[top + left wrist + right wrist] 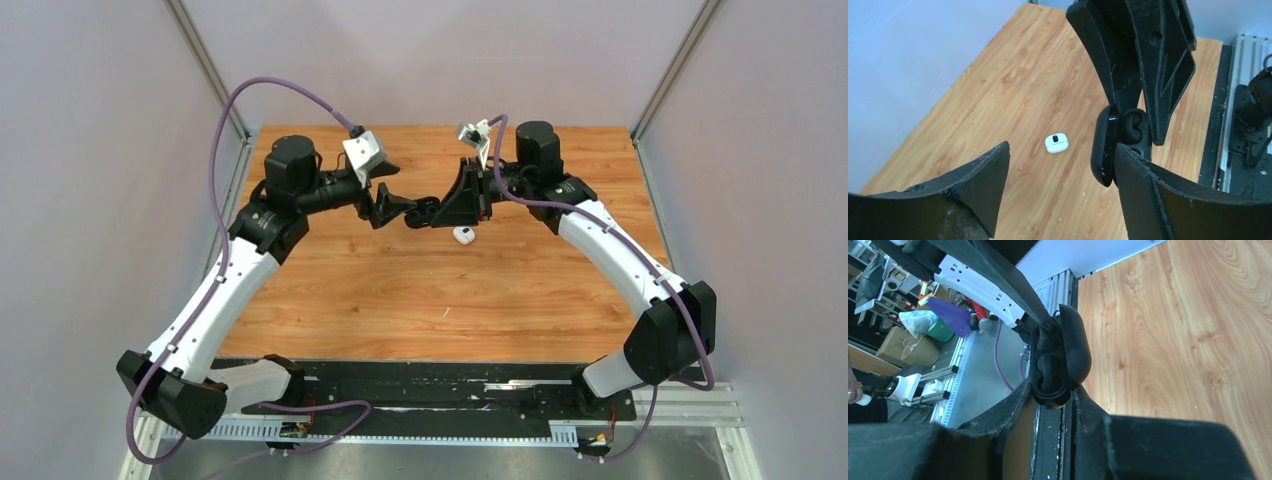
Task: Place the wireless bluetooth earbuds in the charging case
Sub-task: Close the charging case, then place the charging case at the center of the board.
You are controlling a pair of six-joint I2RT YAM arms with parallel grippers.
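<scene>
Your right gripper point(1052, 392) fills the near view, fingers clenched on the black charging case point(1070, 352). You hold the case pinched between their tips, lid swung open, two dark wells showing. Your left gripper point(1063, 146) stands released, fingers spread wide. One left fingertip point(1128, 160) touches the case's edge and the other hangs well clear. Between those spread fingers, down on the wooden table point(1013, 75), one small white closed case with a dark patch lies apart from both fingers, near the held case.
</scene>
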